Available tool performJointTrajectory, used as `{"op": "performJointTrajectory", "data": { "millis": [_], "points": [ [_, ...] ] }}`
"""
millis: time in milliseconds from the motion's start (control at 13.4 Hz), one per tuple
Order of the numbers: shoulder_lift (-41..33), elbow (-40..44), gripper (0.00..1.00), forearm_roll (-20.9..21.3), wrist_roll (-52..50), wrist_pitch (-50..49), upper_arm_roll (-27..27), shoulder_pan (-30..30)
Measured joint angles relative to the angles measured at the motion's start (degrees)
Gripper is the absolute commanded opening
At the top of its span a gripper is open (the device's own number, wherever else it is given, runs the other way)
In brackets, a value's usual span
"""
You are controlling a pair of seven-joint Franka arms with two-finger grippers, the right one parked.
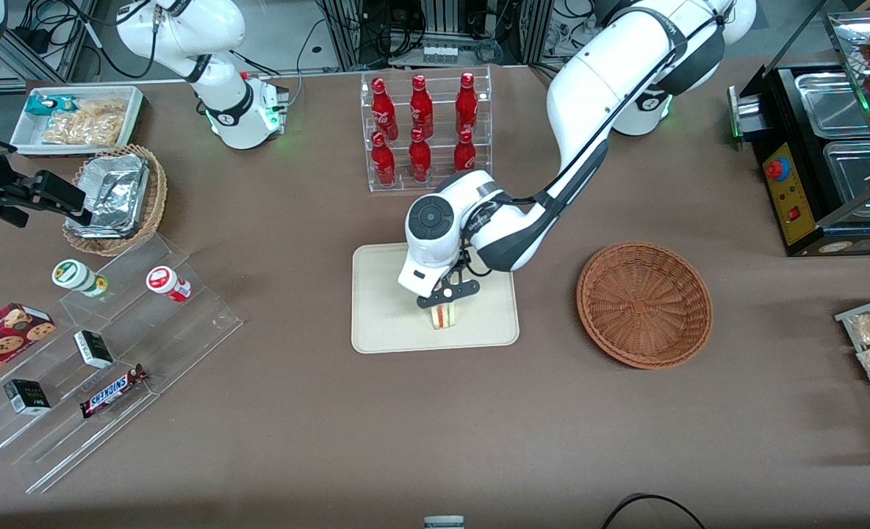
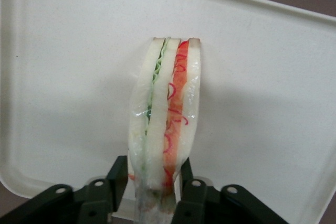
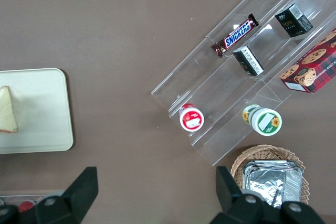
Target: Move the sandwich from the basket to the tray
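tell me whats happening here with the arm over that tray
The left arm's gripper is shut on the sandwich, holding it over the cream tray, low enough that it may be touching. The reddish-brown basket it comes from sits with nothing in it, toward the working arm's end of the table. The sandwich has not been released.

Left arm reaches from its base at 1 o'clock on the table in toward centre, elbow high, forearm sloping down, wrist bent so the end effector (image 1: 447, 295) points straight down. Its black fingers (image 2: 191, 190) are closed in on the sandwich (image 2: 165, 114), gripping both bread faces, cut edge up.
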Motion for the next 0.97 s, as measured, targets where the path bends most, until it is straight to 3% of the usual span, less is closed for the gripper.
{"op": "performJointTrajectory", "data": {
  "millis": [298,595,967],
  "points": [
    [-3.0,2.1,1.00,0.0,-0.1,-0.9,0.0,0.0],
    [-9.7,2.2,1.00,0.4,0.7,-9.4,1.5,0.4],
    [-15.9,-0.8,1.00,-1.6,11.0,-19.6,2.0,8.1]
  ]
}}
